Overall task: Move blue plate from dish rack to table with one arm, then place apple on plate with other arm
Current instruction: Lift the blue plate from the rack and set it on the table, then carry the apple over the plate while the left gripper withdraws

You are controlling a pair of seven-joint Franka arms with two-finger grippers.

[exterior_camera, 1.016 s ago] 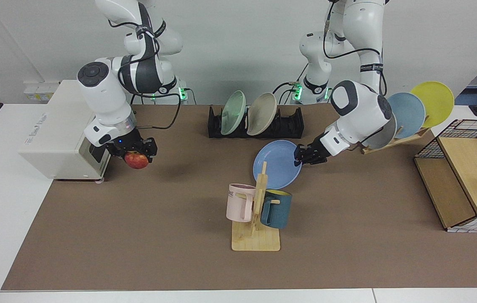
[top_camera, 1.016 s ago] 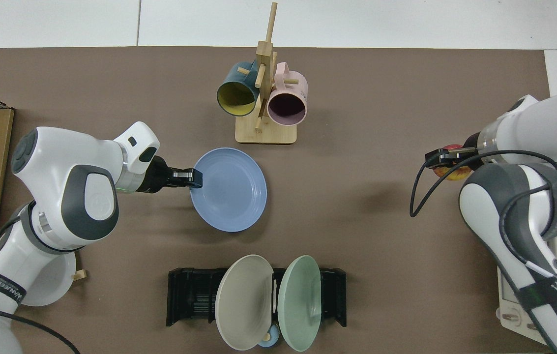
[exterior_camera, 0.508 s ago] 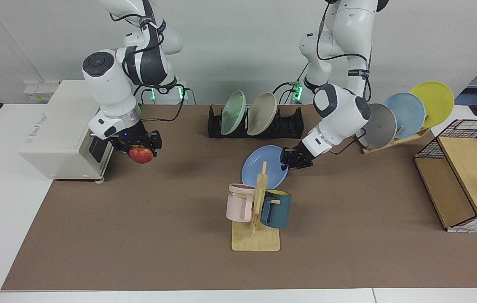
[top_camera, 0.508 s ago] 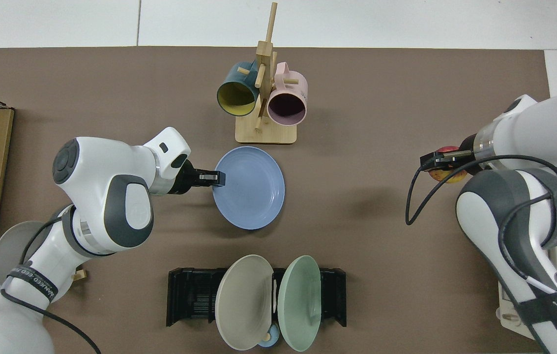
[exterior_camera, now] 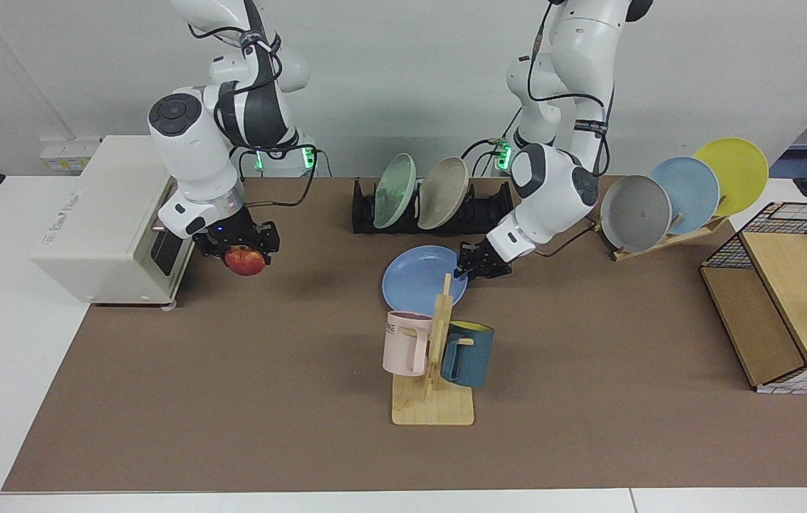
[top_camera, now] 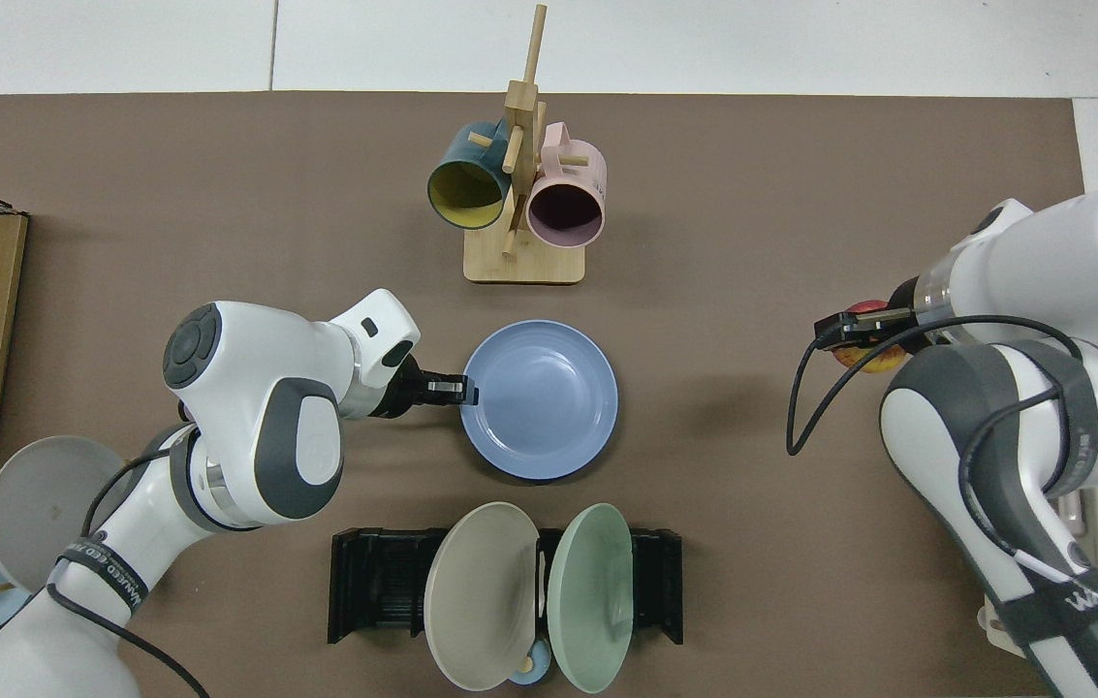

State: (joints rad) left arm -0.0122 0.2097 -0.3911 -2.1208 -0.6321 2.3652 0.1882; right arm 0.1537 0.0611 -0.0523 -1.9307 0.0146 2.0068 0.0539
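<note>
Brown mat across the table (exterior_camera: 588,427), plain white wall behind. In the facing view, the left gripper (exterior_camera: 476,265) sits at centre frame, letting go of the right-hand rim of the blue plate (exterior_camera: 417,271), which lies low over the mat just in front of the dish rack (exterior_camera: 488,206) and behind the mug tree (exterior_camera: 439,342). Over at left of frame, the right gripper (exterior_camera: 239,246) is clamped on the apple (exterior_camera: 244,260), held above the mat beside a white box (exterior_camera: 100,221).

From the top view, the left gripper (top_camera: 447,390) is opening at the plate's left edge; the blue plate (top_camera: 544,399) looks level at mid-frame, between rack (top_camera: 374,586) and mug tree (top_camera: 519,194). The apple (top_camera: 866,339) peeks out under the right gripper (top_camera: 849,330) at right of frame.

Plate placement is the step in hand, nearly done I'd say. Next: back away, then bring the apple across to the plate's middle.
</note>
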